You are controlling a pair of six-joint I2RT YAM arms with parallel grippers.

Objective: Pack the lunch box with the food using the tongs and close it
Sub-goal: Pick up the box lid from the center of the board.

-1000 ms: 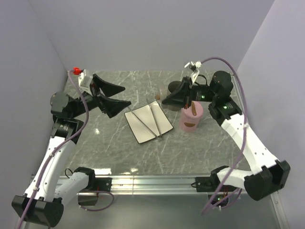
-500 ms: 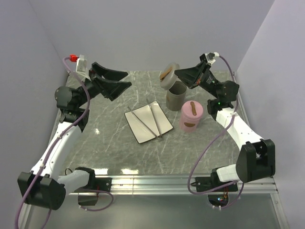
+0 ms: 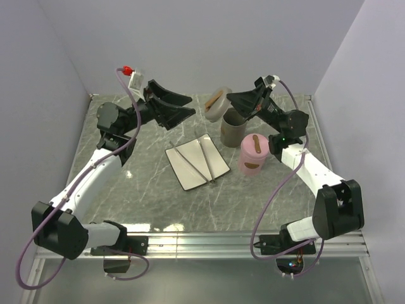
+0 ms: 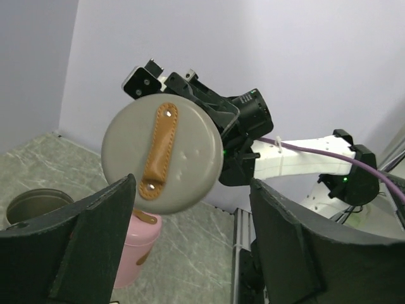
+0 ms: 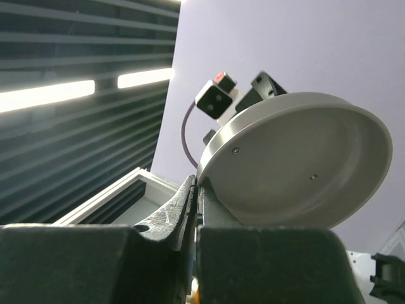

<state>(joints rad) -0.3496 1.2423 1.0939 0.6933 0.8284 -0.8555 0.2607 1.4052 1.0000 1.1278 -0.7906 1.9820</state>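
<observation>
- two grippers are up in the air near the top middle of the overhead view, with their tips pointing at each other.
- the right gripper (image 3: 233,101) is pinched tight on the rim of a round grey lid (image 3: 217,105). the lid is tilted and has a brown strap across its top.
- the right wrist view shows the two black fingers (image 5: 95,259) pressed together on the lid's edge. the pale inside of the lid faces the camera.
- the left gripper (image 3: 192,106) is spread wide with nothing in it. it is just left of the lid and apart from it.
- a grey pot (image 3: 233,130) stands open right below the lid, a bit right of the middle.
- a pink pot (image 3: 253,158) with its lid on stands just beside the grey pot, to the lower right.
- the tongs (image 3: 205,159) lie flat on a white square plate (image 3: 218,163) in the middle of the table (image 3: 145,183), well apart from both grippers.
</observation>
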